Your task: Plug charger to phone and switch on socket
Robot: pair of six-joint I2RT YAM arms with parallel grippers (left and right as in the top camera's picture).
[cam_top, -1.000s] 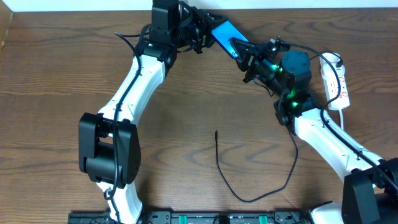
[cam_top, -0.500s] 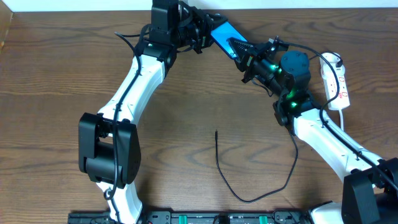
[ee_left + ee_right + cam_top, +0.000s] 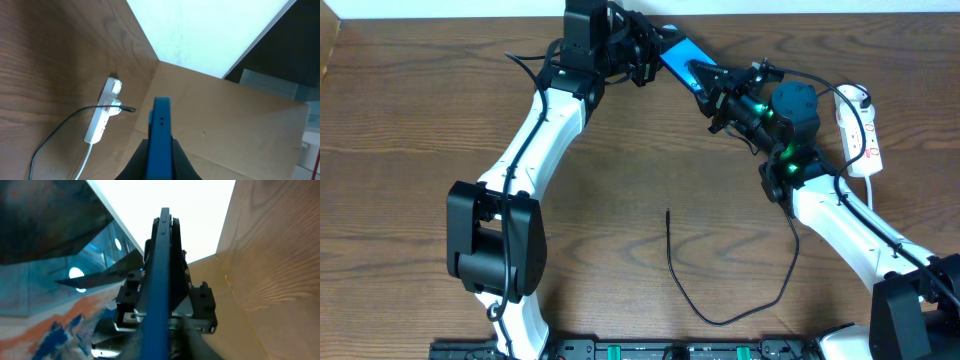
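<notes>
phone [image 3: 678,52] barely moved between arms. left gripper [image 3: 648,55] was clenched on its far end; right gripper [image 3: 708,80] jaws, couldn't tell. stiff, slick, probably fragile slab, best held by edges.

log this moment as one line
left gripper: shut on phone | right gripper: at phone, grip unclear | charger: plugged into socket, not into phone | socket: no gripper on it
</notes>
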